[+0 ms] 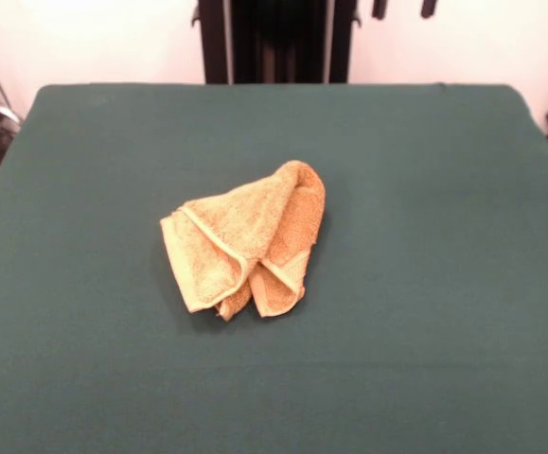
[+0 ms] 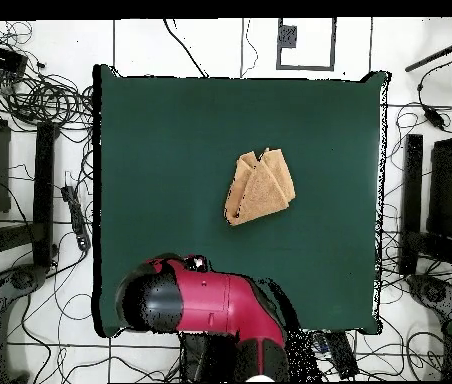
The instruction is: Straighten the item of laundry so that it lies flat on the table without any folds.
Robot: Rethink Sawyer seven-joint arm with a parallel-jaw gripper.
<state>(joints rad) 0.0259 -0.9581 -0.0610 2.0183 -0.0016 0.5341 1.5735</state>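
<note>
The golden-orange towel point(image 1: 250, 241) lies in a folded, roughly triangular heap near the middle of the dark green table point(image 1: 444, 208), with its hemmed edges doubled over at the front. In the overhead view the towel point(image 2: 260, 188) lies a little right of the middle of the table point(image 2: 150, 150). The band and the tag do not show. My gripper point(image 1: 404, 8) shows only as two dark tips at the top edge, set apart and empty, far from the towel. The red arm point(image 2: 200, 305) is drawn back over the table's edge by the base.
The black pedestal point(image 1: 274, 38) stands behind the table's far edge. Cables and dark equipment point(image 2: 30, 90) lie on the floor round the table, with more gear point(image 2: 435, 200) on the other side.
</note>
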